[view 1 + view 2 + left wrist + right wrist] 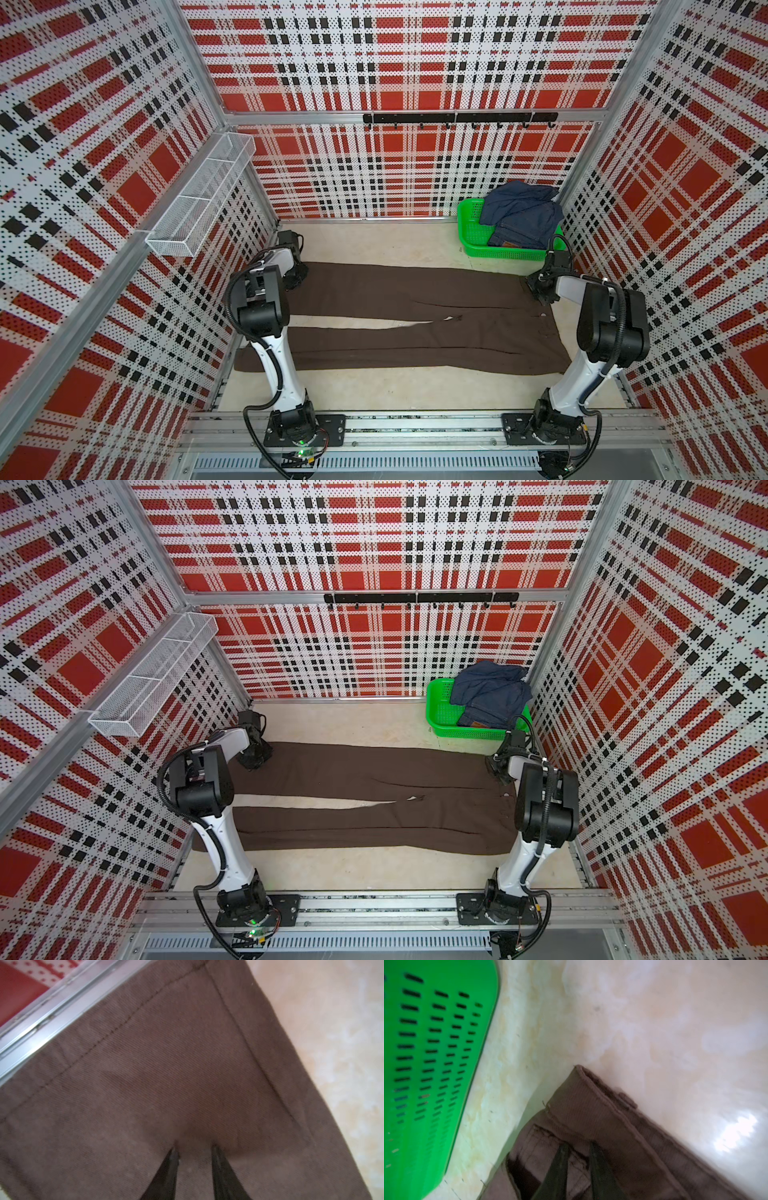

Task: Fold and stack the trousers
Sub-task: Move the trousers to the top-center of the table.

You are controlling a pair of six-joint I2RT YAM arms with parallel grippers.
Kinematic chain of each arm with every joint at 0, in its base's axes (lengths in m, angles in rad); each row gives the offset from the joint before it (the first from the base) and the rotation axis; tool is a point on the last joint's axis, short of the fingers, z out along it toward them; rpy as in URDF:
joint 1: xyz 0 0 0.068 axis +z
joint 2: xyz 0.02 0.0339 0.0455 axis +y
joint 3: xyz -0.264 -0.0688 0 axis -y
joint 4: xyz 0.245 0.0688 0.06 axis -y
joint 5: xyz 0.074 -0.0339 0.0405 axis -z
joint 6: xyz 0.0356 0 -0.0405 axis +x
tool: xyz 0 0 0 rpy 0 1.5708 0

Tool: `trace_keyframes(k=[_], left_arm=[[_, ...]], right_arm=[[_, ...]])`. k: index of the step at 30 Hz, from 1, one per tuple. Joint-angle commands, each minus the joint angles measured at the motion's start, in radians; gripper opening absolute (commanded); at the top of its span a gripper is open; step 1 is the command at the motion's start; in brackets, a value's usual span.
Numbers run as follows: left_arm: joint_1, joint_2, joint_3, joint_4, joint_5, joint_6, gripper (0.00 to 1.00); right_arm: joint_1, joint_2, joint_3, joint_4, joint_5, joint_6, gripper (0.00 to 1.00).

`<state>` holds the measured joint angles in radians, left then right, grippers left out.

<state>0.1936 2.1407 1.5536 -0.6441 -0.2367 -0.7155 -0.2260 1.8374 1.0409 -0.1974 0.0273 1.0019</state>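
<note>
While long dark brown cloth trousers (415, 291) lie flat, nothing is folded; left gripper (194, 1145), right gripper (579, 1142) press them, jaws slightly apart, grip unclear.

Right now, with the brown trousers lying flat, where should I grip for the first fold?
Pinch the trousers from above at the far leg's hem with the left gripper and the far waistband corner with the right gripper; the cloth lies flat, legs side by side, so that edge should fold onto the near leg.
</note>
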Motion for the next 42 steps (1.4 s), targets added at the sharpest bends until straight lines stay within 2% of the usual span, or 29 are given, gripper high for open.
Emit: trace_keyframes(k=[1,16,21,24,25,30,35,38,42], left_arm=[[-0.019,0.084,0.087,-0.067,-0.01,0.014,0.32],[-0.066,0.364,0.565,-0.204,0.051,0.011,0.3],[-0.074,0.44,0.737,-0.258,0.083,0.011,0.31],[-0.074,0.439,0.783,-0.278,0.099,0.013,0.34],[-0.074,0.42,0.781,-0.276,0.102,0.013,0.38],[-0.084,0.234,0.701,-0.26,0.078,0.025,0.61],[-0.088,-0.067,0.52,-0.227,0.032,0.026,0.74],[-0.069,-0.261,0.305,-0.212,0.001,0.011,0.79],[0.019,-0.514,-0.069,-0.175,0.006,-0.013,0.81]], right_arm=[[-0.015,0.051,0.04,-0.012,0.033,0.035,0.24],[-0.05,0.165,0.242,-0.062,0.111,0.063,0.24],[-0.067,0.186,0.295,-0.082,0.1,0.061,0.24],[-0.067,0.143,0.299,-0.094,0.098,0.044,0.26],[-0.066,0.121,0.295,-0.1,0.093,0.035,0.3],[-0.066,-0.033,0.254,-0.147,0.072,-0.015,0.48],[-0.066,-0.203,0.204,-0.254,0.067,-0.057,0.64],[-0.066,-0.288,0.146,-0.299,0.037,-0.07,0.67],[-0.059,-0.399,0.017,-0.309,-0.035,-0.071,0.68]])
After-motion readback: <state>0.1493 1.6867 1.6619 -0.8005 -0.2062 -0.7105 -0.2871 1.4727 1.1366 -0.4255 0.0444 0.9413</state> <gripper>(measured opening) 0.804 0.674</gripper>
